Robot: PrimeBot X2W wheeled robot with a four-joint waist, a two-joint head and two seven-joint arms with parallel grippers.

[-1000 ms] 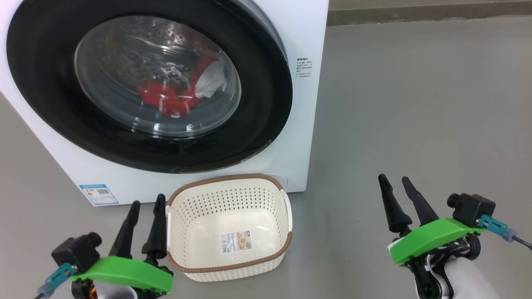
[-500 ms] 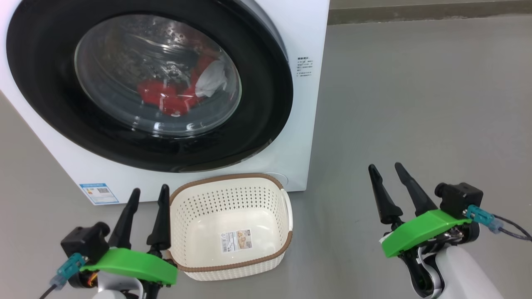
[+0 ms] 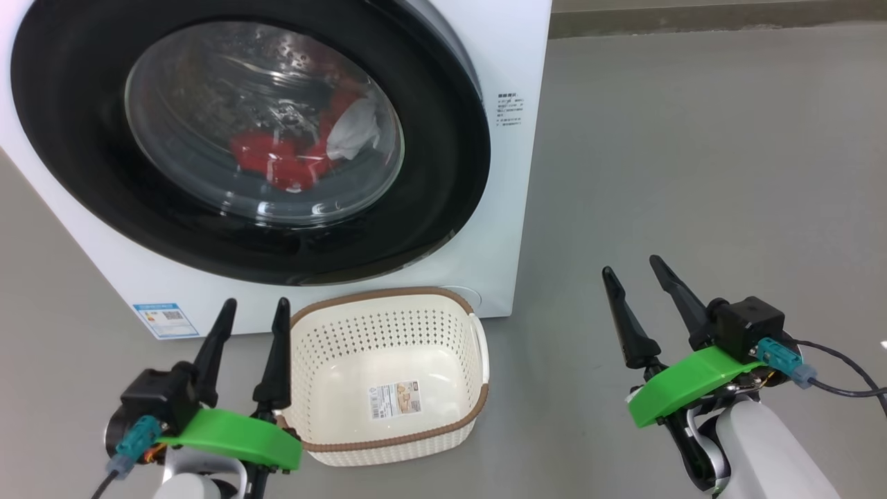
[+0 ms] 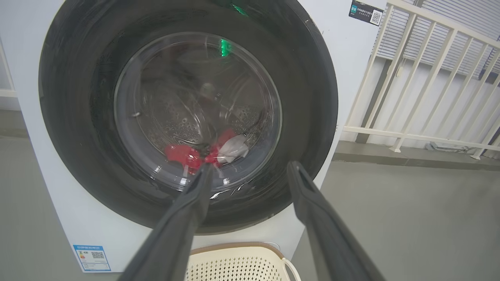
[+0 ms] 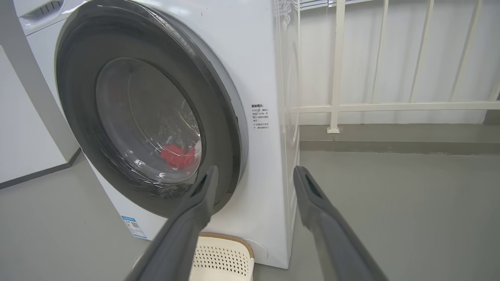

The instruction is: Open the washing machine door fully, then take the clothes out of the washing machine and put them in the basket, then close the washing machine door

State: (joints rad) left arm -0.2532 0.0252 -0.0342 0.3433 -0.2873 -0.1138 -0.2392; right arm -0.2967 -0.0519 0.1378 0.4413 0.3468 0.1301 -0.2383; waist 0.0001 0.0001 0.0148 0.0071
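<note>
Grey floor across the right and bottom of the head view. Washing machine at upper left, white and boxy, standing on it. Washing machine door over most of that front. Sits shut, flush against it, with a wide black rim around a bulging glass window. White railing at the right of the left wrist view, behind the machine. Basket at lower centre: cream, perforated, brown rim. Stands upright on the floor just below the door, close to the machine's front. Left gripper at lower left, fingers pointing up the frame, spread wide, gripping nothing. Inner finger just beside the basket's left rim, contact impossible to judge. Right gripper at lower right above the floor, well apart from basket and machine. Fingers spread wide too, nothing between them. Clothes behind the glass, low inside the machine, red with a white piece at their right. Blue sticker at the machine's lower left corner. Label sticker on the basket's floor.
</note>
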